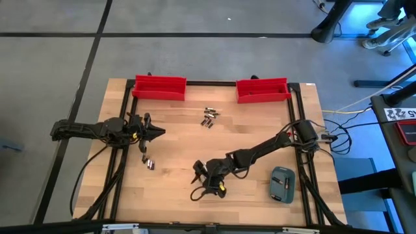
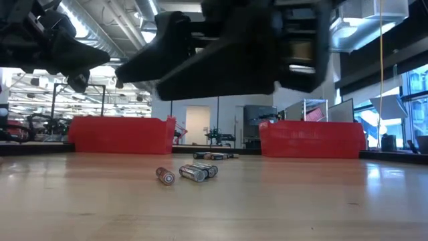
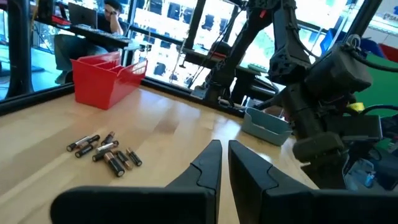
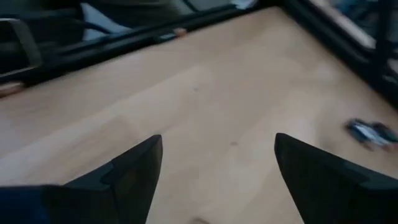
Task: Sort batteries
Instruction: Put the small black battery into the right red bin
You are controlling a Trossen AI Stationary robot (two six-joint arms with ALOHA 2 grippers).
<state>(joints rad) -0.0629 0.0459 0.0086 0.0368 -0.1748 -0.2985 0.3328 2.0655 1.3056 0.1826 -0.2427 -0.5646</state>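
Two small groups of batteries lie on their sides on the wooden table: one at the far middle (image 1: 208, 117) (image 3: 102, 152), one nearer the left (image 1: 149, 162) (image 2: 190, 173) (image 4: 373, 132). My right gripper (image 1: 195, 181) (image 4: 217, 162) hangs open above bare wood at the near middle, pointing toward the left group, with nothing between its fingers. It fills the top of the low view (image 2: 200, 53). My left gripper (image 1: 159, 132) (image 3: 224, 158) waits shut at the left, level above the table, holding nothing.
Two red bins (image 1: 160, 87) (image 1: 262, 90) stand along the far edge. A grey-blue case (image 1: 282, 184) lies at the near right, beside my right arm. Black frame rails (image 1: 123, 123) run along the table's sides. Bare wood lies between the battery groups.
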